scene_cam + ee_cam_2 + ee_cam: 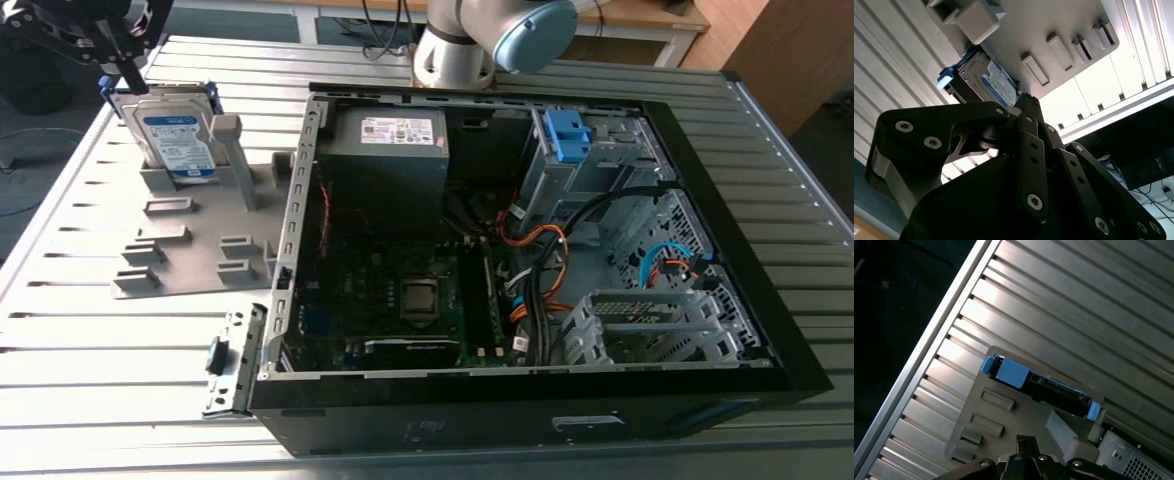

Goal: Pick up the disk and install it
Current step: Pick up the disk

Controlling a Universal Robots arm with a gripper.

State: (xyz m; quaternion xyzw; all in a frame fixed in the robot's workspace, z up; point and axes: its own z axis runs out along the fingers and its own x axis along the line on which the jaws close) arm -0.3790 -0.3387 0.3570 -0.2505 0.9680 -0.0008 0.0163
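above the grey holder (200,270), the gripper (131,72) has fingers together, close to the upright disk (180,140).

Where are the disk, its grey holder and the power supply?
disk (179,143): exterior view, on its white and blue label.
grey holder (187,272): exterior view, on a bare part of its base plate.
power supply (387,175): exterior view, on its grey side below the white sticker.
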